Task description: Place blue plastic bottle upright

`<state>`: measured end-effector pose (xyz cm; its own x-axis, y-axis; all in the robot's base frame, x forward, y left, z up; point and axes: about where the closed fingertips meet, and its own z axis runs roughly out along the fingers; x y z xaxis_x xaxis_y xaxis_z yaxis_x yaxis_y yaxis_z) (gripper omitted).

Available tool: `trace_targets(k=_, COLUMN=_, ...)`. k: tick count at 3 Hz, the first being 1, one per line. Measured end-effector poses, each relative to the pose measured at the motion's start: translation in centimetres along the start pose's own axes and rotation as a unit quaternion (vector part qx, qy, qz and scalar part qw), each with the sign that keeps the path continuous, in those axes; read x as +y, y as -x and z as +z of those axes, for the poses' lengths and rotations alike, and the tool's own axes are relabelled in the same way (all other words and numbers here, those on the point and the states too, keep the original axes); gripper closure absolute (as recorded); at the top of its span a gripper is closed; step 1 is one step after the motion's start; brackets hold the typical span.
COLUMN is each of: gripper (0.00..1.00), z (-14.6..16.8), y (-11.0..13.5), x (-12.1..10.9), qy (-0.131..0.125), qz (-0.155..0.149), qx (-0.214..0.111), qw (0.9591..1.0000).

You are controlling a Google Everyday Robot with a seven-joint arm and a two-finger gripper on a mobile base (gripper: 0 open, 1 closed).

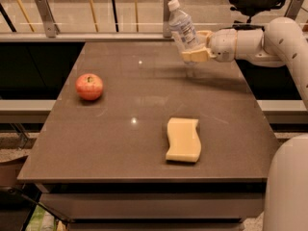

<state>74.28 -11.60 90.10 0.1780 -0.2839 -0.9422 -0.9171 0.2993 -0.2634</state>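
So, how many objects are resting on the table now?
2: the apple at the left side and the yellow sponge near the front. The blue plastic bottle is held in the hand above the far right.

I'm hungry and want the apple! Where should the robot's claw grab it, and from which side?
Probably around its round middle, coming straight down from above. The apple sits stem-end up on the table, so its sides are open to pinch. But the claw is busy now: it is above the table's far right part, shut on the tilted blue plastic bottle.
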Motion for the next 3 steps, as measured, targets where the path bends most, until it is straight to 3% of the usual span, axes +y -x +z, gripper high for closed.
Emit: trace_targets(k=3, gripper=1.00, z=-0.01, y=-1.02, x=-0.30, qy=-0.009, qz=-0.009, qx=-0.059, qw=0.9981)
